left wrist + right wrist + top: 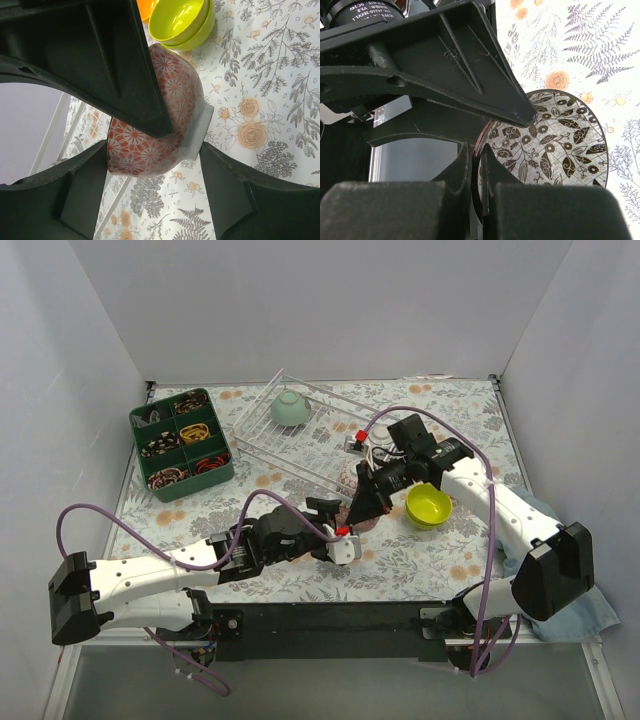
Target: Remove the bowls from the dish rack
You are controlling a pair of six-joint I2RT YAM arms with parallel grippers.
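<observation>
A green bowl (291, 407) sits in the rack (268, 432), far centre. Nearer, the left jaws and right jaws meet at a patterned bowl (362, 523), just left of a lime bowl (428, 505).

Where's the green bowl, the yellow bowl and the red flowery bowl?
pale green bowl (290, 408): top view, its outer side.
lime-yellow bowl (428, 503): top view, its inside.
red flowery bowl (145, 151): left wrist view, its outer wall.

A dark green tray (141, 452) of 6 compartments, 2 by 3, sits far left on a floral tablecloth (420, 562), its cells holding dark, orange and red bits. A blue cloth (603, 602) lies near right.
</observation>
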